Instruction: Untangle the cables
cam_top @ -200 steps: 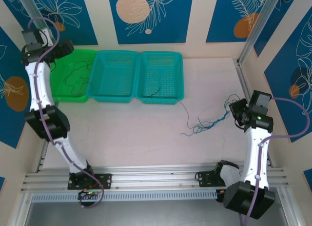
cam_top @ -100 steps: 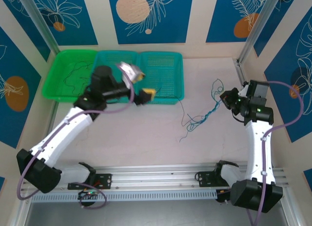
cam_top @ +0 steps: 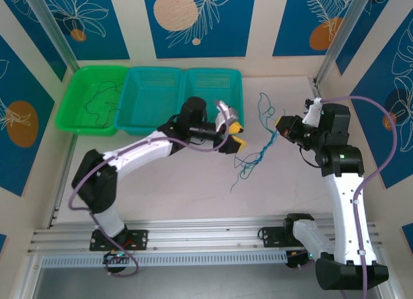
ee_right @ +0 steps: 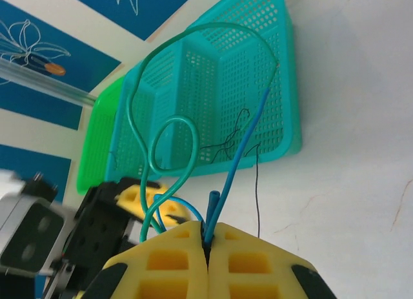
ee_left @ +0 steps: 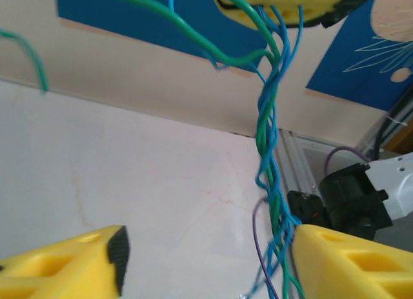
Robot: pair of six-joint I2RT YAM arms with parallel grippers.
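Overhead: we see the right gripper (cam_top: 279,124) holding the cables (cam_top: 261,150) above the table (cam_top: 193,189). The twisted blue-and-green bundle trails down to the tabletop, just beside the left gripper (cam_top: 237,134).
Left wrist: up close, the cables (ee_left: 270,137) run down against one yellow finger (ee_left: 335,254), while the other stands well clear.
Right wrist: green and blue loops rise from the pinch, and a dark wire (ee_right: 222,147) lies in the teal basket (ee_right: 258,66), trailing onto the table.
Left gripper: partly open, gripping nothing.
Right gripper (ee_right: 206,241): jaws pressed tight on the cables.
Since a moment ago: the left arm has swung from over the baskets to the bundle, and the right gripper has drawn inward.
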